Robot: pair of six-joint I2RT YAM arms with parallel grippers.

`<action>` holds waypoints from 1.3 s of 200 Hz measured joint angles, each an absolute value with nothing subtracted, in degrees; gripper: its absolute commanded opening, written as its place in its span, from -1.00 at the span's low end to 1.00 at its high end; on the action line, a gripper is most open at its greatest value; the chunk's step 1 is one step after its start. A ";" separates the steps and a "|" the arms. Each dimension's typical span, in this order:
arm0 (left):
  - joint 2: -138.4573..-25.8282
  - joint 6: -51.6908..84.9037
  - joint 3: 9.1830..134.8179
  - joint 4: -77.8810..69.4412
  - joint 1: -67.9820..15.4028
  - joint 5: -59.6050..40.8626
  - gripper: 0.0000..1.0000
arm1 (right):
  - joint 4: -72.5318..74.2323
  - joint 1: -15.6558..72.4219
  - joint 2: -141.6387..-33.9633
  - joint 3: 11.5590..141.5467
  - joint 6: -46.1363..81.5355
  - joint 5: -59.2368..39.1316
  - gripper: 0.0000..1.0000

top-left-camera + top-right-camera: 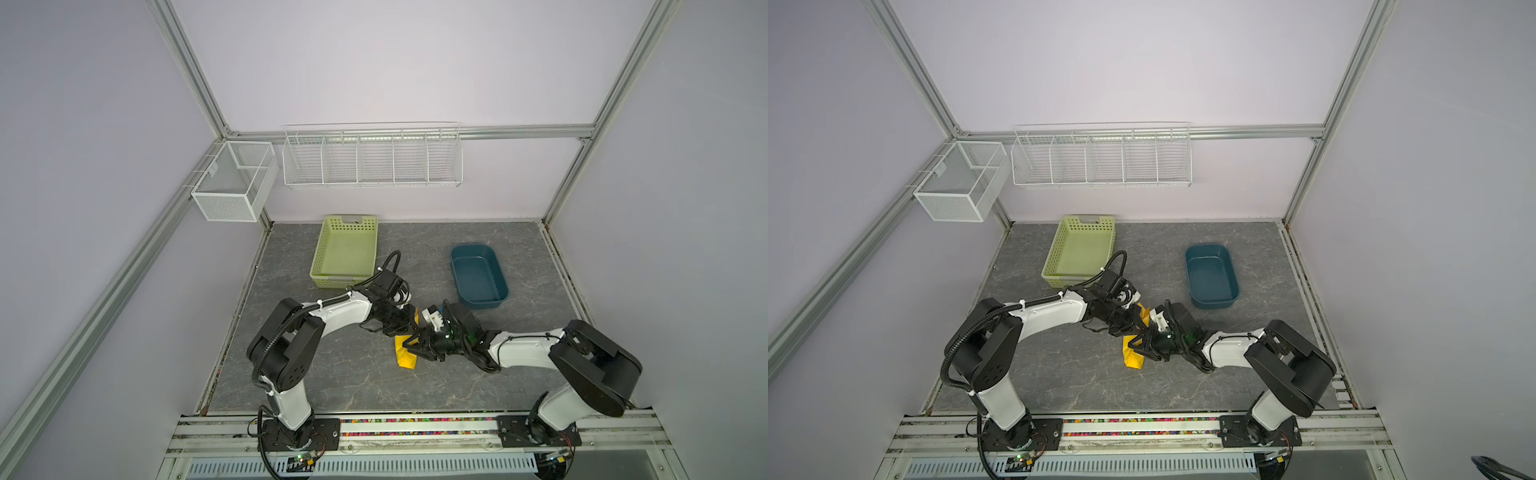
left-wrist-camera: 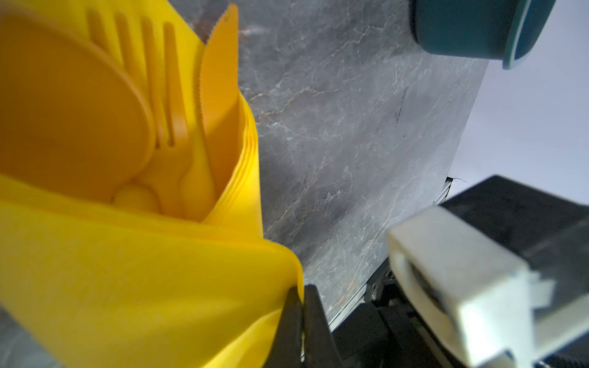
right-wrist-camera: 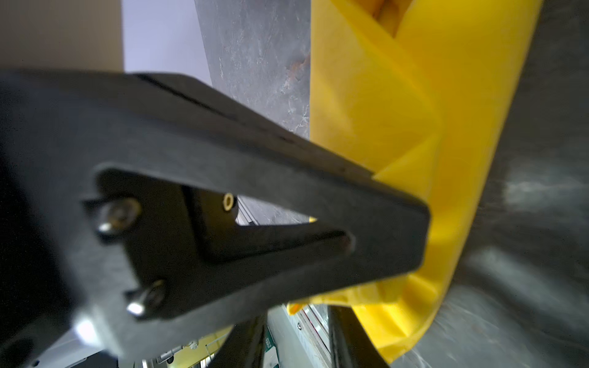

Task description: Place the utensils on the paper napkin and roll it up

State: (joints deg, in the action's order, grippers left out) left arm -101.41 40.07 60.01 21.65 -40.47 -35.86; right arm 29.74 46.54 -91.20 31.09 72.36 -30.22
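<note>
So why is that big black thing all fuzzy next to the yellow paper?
In the right wrist view the black finger sits right up against the camera, so it's out of focus; in the left wrist view the spoon inside the paper napkin is blurry too, but the table behind is sharp; in both top views everything looks clear.
</note>
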 measured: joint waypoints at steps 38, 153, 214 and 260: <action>-101.41 40.05 60.01 21.65 -40.47 -35.86 -1.00 | 30.61 47.35 -92.77 31.40 72.84 -30.06 -0.75; -101.43 39.62 60.18 23.46 -40.53 -34.11 -1.00 | 10.52 47.33 -86.46 31.70 67.00 -25.06 -0.87; -100.97 37.26 62.02 27.27 -39.27 -30.87 -0.54 | 11.03 47.29 -89.47 31.14 66.00 -25.10 -0.87; -99.74 35.11 65.41 29.76 -36.23 -28.51 -0.44 | 11.00 47.29 -89.54 31.14 64.79 -25.36 -0.87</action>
